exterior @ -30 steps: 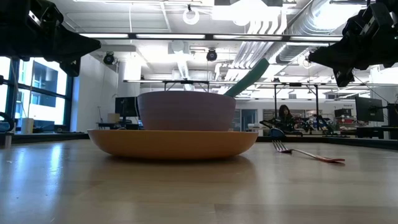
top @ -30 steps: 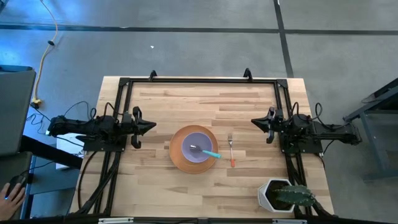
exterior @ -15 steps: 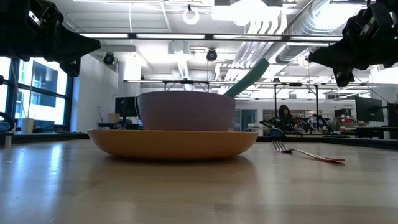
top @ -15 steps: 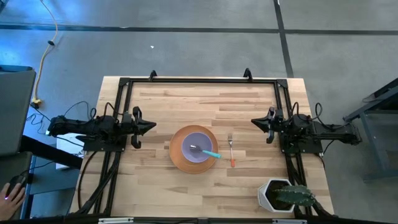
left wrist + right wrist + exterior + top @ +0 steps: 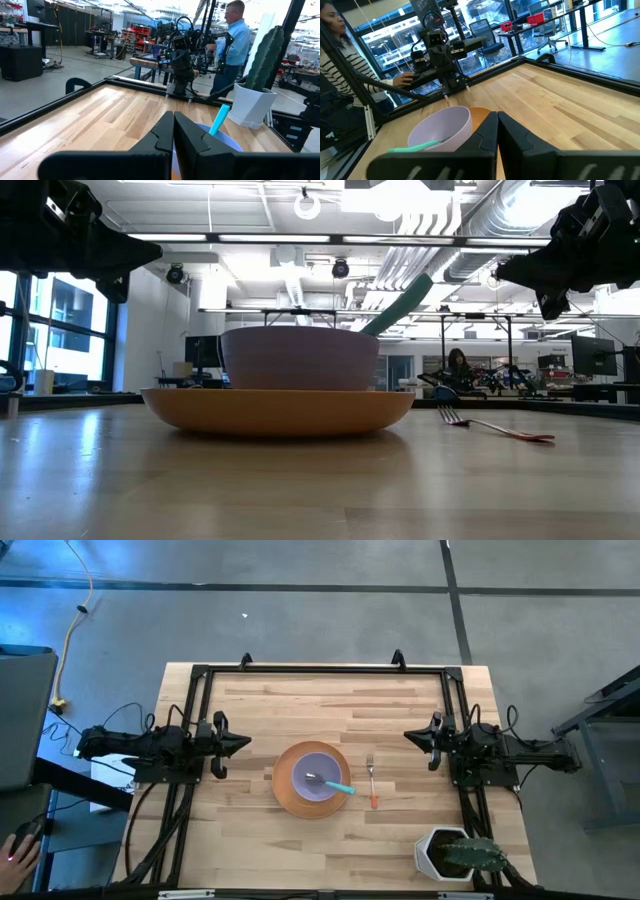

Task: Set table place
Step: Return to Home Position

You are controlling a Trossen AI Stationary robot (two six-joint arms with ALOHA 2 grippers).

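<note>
The left gripper is held at the left edge of the table, fingers closed on nothing. At centre, a round orange plate bears the smooth lavender bowl, the teal-handled spoon leaning inside; the metal fork lies just beside. The right gripper is likewise closed and empty; homing is judged nearly complete, with only settling required

Overhead straight down, tabletop level close, all sharing bowl

We see a white pot holding a green cactus off to one side of the right gripper and behind it. Far ahead of the left gripper, a person in blue stands.
</note>
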